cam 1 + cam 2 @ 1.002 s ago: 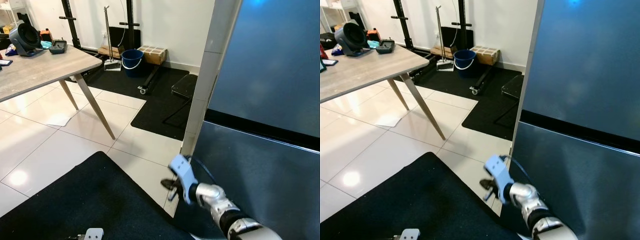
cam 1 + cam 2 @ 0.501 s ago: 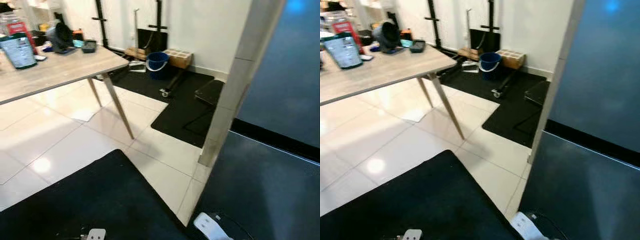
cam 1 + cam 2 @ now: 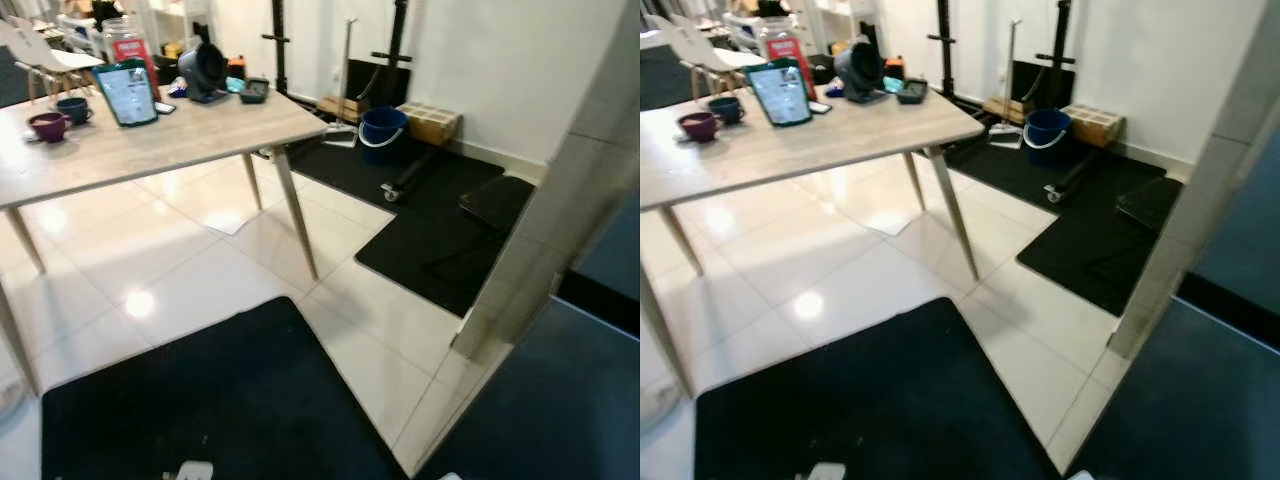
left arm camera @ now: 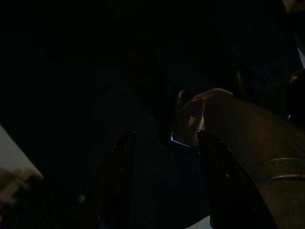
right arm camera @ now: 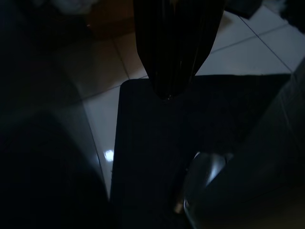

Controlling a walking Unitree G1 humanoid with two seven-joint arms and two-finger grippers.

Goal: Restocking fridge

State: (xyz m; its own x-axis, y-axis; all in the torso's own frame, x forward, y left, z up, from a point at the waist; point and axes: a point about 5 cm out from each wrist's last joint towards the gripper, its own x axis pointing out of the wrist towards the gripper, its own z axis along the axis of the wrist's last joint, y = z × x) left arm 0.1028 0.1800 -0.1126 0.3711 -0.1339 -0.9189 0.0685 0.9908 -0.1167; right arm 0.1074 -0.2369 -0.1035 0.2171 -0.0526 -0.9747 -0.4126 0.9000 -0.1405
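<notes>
The fridge [image 3: 565,405] is a dark blue-grey front at the lower right, beside a pale tiled pillar [image 3: 560,230]. A wooden table [image 3: 190,135] stands at the left, carrying a green-edged pouch [image 3: 127,92], two mugs [image 3: 48,125] and a red-labelled jar [image 3: 125,40]. In the dim left wrist view my left gripper [image 4: 165,136] hangs open with nothing between its fingers. The right wrist view has my right gripper [image 5: 167,95] shut to one black point above the black mat [image 5: 157,157] and white tiles.
A black floor mat [image 3: 220,400] lies just in front of me, with glossy white tiles beyond. A dark fan [image 3: 203,70] sits on the table's far end. A blue bucket [image 3: 383,128], a cardboard box [image 3: 432,122] and black stands are by the back wall.
The camera has swung left, so the table and its items came into view and the fridge slid to the right edge. My right arm dropped out of the eye views.
</notes>
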